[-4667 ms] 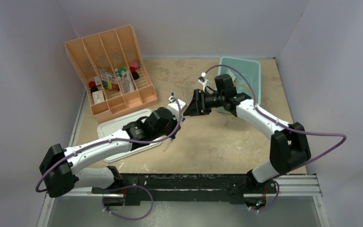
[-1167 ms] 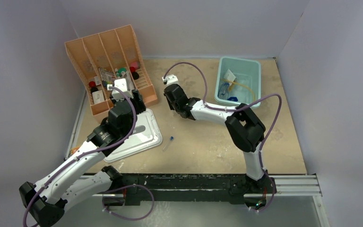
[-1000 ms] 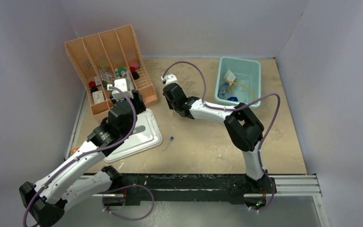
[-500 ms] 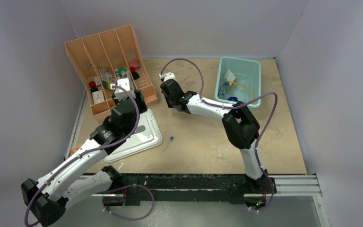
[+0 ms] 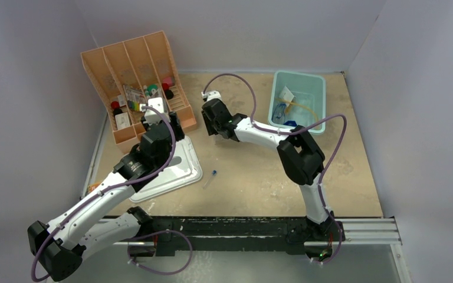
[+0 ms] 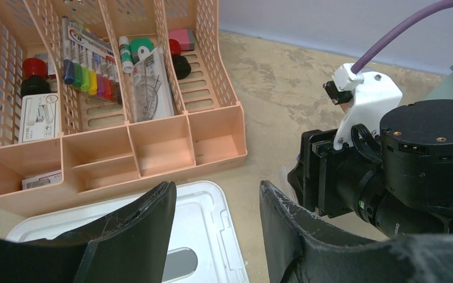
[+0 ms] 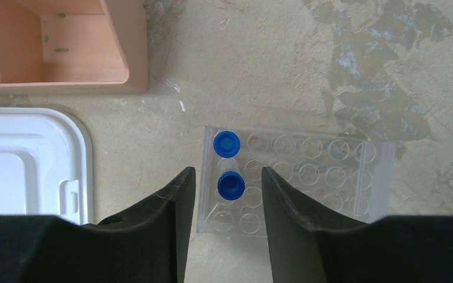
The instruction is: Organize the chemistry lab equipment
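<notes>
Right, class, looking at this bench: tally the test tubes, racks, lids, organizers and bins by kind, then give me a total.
Clear rack: 1
Blue-capped test tubes: 3 (two standing in the rack, plus one loose tube lying on the table)
Pale lid: 1
Orange organizer: 1
Teal bin: 1
Total: 7

Left gripper, jaws apart, hangs over the white lid; orange organizer beyond, right arm at right.
</notes>
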Controlling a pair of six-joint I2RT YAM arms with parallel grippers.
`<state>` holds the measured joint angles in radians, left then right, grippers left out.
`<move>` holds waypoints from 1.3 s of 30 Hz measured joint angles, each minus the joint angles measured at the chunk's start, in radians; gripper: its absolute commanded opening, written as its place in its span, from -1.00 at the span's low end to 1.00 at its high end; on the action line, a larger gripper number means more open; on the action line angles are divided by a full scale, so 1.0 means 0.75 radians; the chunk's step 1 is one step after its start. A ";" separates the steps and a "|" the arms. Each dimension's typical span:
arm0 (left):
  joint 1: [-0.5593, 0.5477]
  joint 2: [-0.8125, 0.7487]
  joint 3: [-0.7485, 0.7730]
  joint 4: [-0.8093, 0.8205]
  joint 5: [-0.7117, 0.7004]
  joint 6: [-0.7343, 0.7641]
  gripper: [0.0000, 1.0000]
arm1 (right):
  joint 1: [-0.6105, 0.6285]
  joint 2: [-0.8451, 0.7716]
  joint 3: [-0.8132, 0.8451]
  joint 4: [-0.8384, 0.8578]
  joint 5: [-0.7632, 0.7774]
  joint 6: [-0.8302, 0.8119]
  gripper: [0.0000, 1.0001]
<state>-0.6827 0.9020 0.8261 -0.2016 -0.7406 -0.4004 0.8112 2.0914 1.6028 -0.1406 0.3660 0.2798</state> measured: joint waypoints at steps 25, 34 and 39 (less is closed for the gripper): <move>0.000 0.002 0.000 -0.001 0.000 0.000 0.07 | -0.002 -0.120 -0.082 0.105 -0.057 -0.085 -0.14; 0.000 0.006 0.000 -0.004 0.046 -0.013 0.09 | -0.006 -0.125 -0.081 0.077 -0.063 -0.085 -0.01; 0.002 0.038 -0.002 -0.039 0.297 -0.070 0.18 | -0.045 -0.252 -0.125 -0.008 -0.126 -0.006 0.08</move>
<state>-0.6815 0.9306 0.8249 -0.2310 -0.5182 -0.4530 0.7776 1.9022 1.5093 -0.1467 0.2714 0.2756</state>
